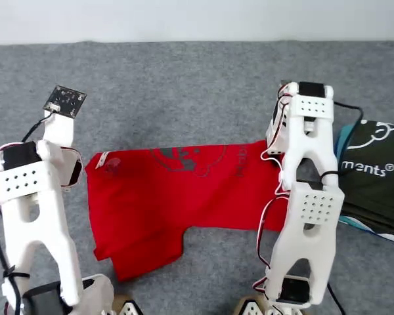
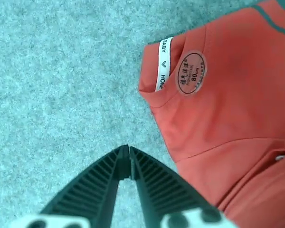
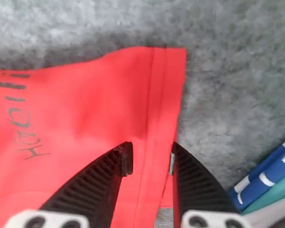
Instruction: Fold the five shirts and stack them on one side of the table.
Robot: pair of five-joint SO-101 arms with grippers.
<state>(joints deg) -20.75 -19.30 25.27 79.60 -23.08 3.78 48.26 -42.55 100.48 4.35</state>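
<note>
Two grippers I steer: left gripper (image 2: 128, 149) closed, empty, beside the red shirt (image 1: 157, 197) collar; right gripper (image 3: 150, 155) spread astride its hem.

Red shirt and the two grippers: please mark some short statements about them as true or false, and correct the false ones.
1. The red shirt lies spread out on the grey table. True.
2. The left gripper is open around the shirt's collar. False: it is shut and sits over bare table beside the collar.
3. The right gripper is open, with its fingers on either side of the shirt's stitched hem. True.
4. The pile of folded shirts lies beside the left arm. False: it lies beside the right arm, with a dark shirt on top.
</note>
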